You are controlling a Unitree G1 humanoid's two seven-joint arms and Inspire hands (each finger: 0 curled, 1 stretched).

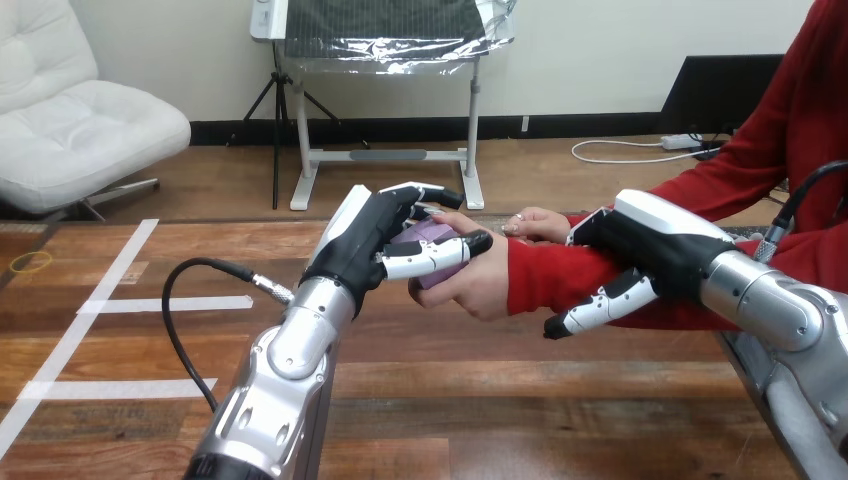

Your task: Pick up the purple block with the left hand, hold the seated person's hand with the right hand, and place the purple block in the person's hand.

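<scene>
The left hand (372, 245) pinches the purple block (428, 238) between curled fingers and thumb, and the block sits in the person's hand (478, 290) above the middle of the table (450, 400). The right hand (645, 250) wraps over the person's forearm (540, 275), thumb on the near side. Bare table lies open nearer the robot and to the left.

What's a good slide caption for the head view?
Left hand holds the purple block against the person's hand while the right hand grips the person's forearm.

Likely a robotics test lab, wooden table (480, 400) marked out with strips of white tape (165, 303)
</scene>
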